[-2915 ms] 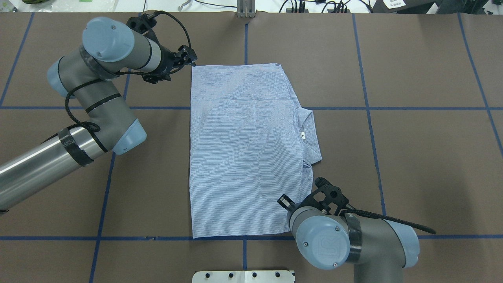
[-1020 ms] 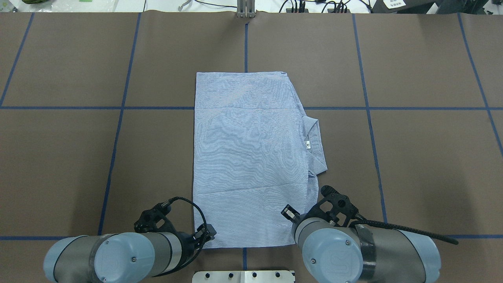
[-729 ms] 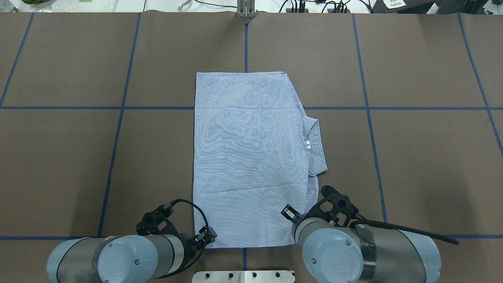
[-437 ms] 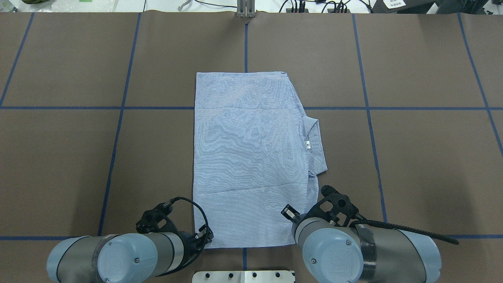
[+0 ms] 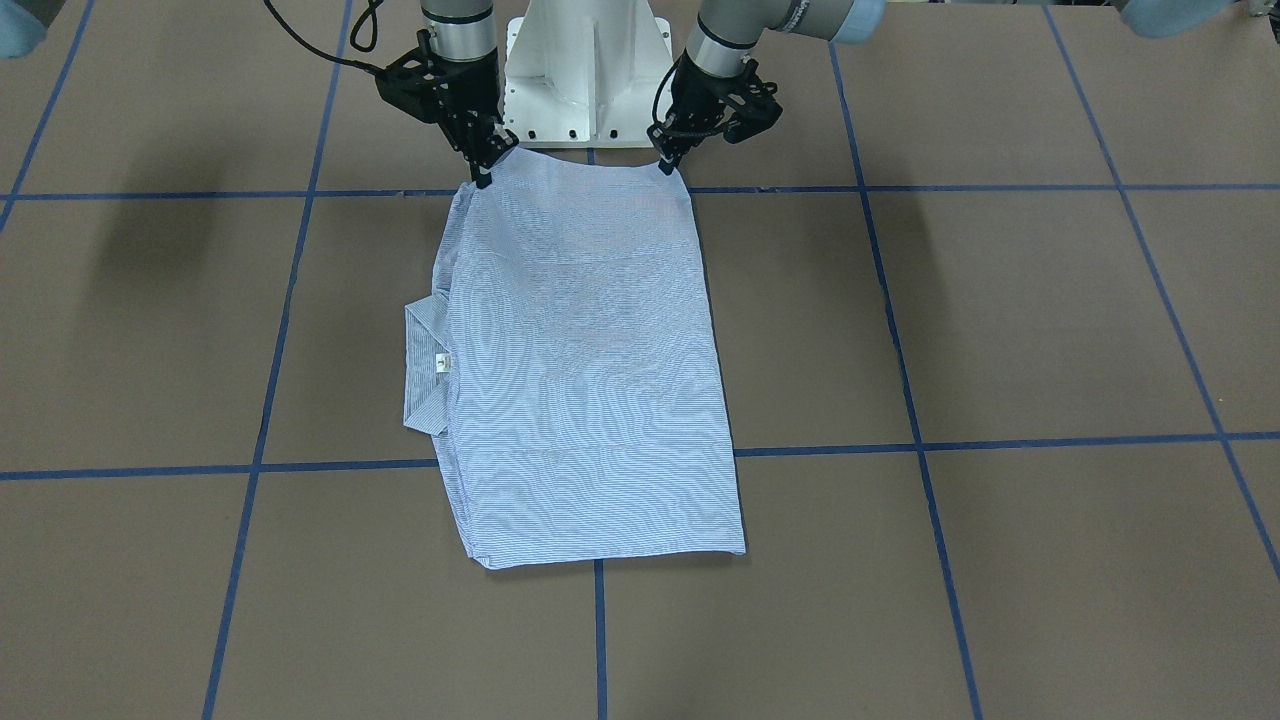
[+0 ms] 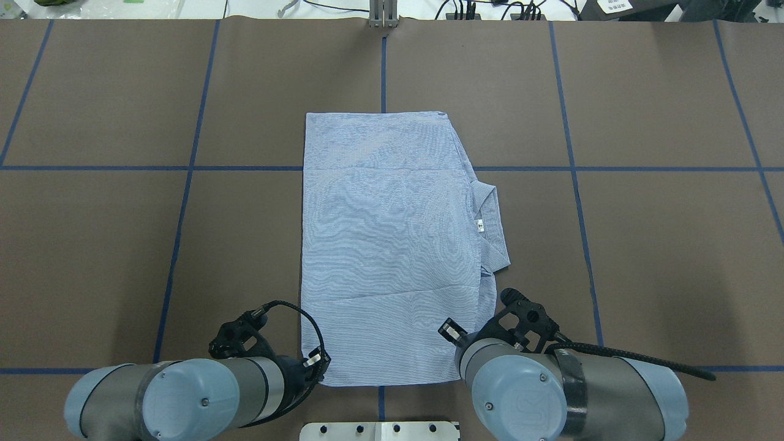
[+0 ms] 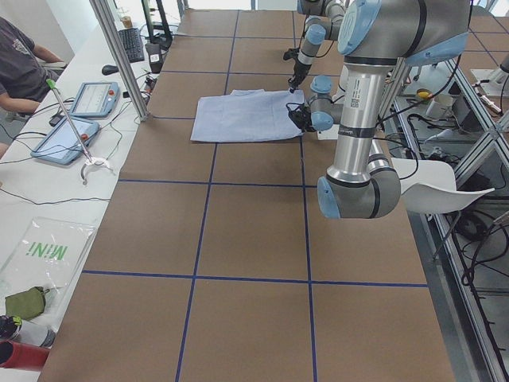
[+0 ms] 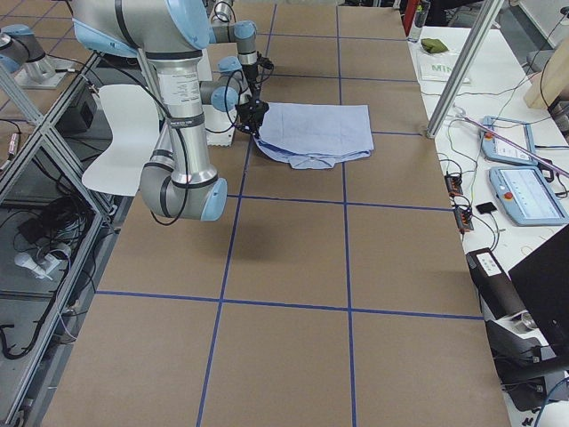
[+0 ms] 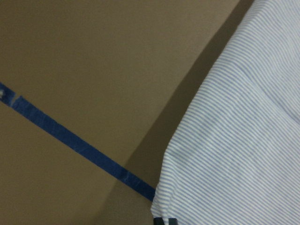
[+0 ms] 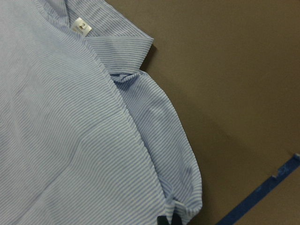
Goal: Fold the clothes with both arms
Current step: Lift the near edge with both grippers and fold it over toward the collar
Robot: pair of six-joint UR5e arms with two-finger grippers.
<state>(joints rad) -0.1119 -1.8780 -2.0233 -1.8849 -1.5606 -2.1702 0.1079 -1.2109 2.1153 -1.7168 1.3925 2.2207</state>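
Seen from above, with the robot at the bottom edge. At lower left, the robot's left arm, a silver-grey tube with light blue joint caps, ends in a black two-finger hand (image 6: 320, 362). This hand is at the near left corner of a light blue and white fine-striped button-up shirt (image 6: 386, 245). Its wrist camera shows the cloth corner meeting the fingertips and raised enough to cast a shadow, so the hand appears closed on that corner.

The shirt lies in the middle of the brown, matte, paper-like tabletop (image 6: 674, 245), which is marked into large squares by dark blue tape lines (image 6: 184, 214). It lies back up as a long, flat rectangle running away from the robot. No sleeves show, so they seem tucked underneath. The thin woven cloth is smooth, with faint creases across it. On the right side the pointed collar (image 6: 493, 214) sticks out past the edge, with a small white neck label (image 6: 480, 225) beside it.

At lower right, the matching right arm's black hand (image 5: 483, 172) is at the near right corner. Its wrist camera shows the soft, rounded corner bunched at the fingertips, so it too looks pinched shut on the cloth.

By my judgement the side folds are done. The lengthwise fold remains, which would carry the near edge over toward the far edge. The light fabric may sag or slide between the two held corners.
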